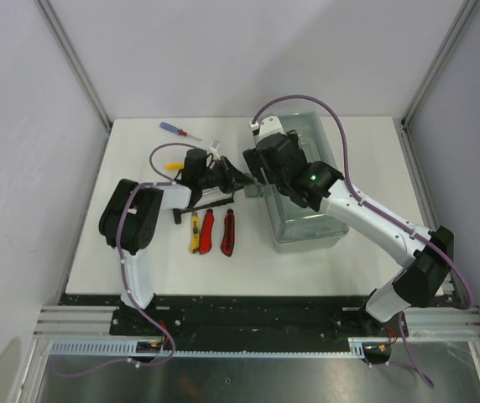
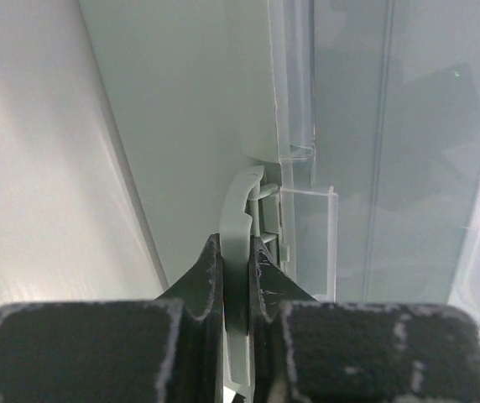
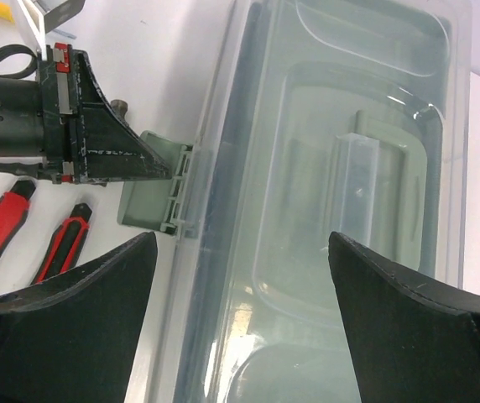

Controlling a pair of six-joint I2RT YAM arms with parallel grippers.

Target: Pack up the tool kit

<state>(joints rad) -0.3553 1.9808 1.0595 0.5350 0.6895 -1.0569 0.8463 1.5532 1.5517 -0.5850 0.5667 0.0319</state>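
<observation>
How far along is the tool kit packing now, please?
Nothing looks packed yet. In hand: the left end effector pinches the grey-green plastic latch of the grey-green toolbox, whose translucent lid is down; the right end effector hovers open over it. Left: two red-handled knives, a yellow knife and a blue-handled screwdriver lie on the white table.

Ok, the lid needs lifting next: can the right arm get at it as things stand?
Probably yes. The right gripper hangs open over the lid with nothing between. The left gripper, shut on the side latch, is off to the edge and not in its way.
</observation>
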